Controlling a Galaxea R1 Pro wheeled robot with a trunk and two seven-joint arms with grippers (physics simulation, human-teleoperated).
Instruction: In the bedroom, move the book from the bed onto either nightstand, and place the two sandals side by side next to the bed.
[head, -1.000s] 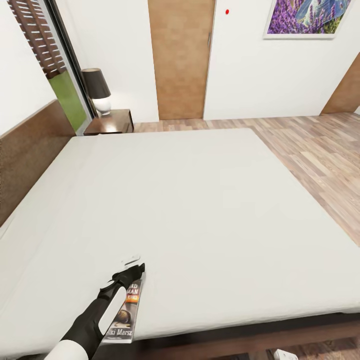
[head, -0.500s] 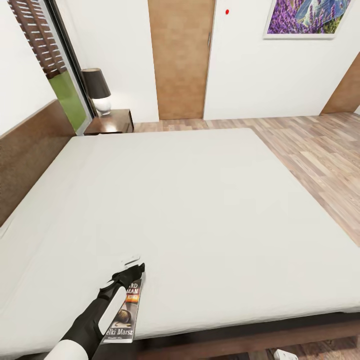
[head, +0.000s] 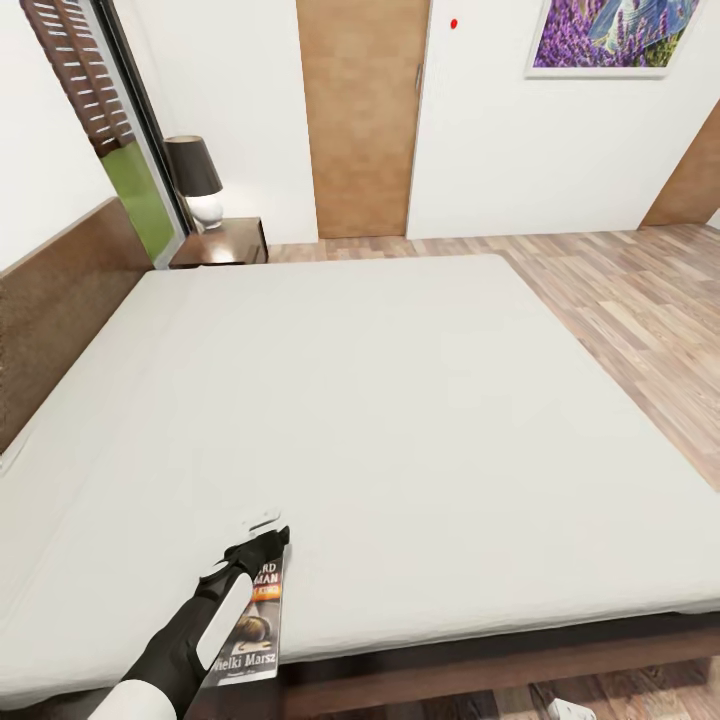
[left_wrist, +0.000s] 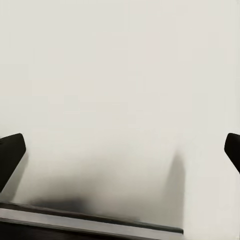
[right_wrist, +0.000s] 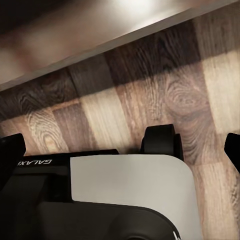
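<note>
A: Where did the book lie?

B: On the bed, at the near edge toward 7 o'clock in the head view, its lower end just over the mattress edge. The left arm lay over its left side, and the left tool sat at the book's far end.

A: Tool state?

B: In the left wrist view the two fingertips stood wide apart over bare mattress, nothing between them. For the right tool, I could not tell; its view showed the wood floor and the robot's own body.

A: Handling?

B: Judged thin, light and flexible, with a slick cover. Lying flat on soft bedding, it offered little purchase. Recommended hold: the overhanging edge, across the thickness.

A: Destination?

B: The nightstand, at 11 o'clock, beneath the lamp.
</note>
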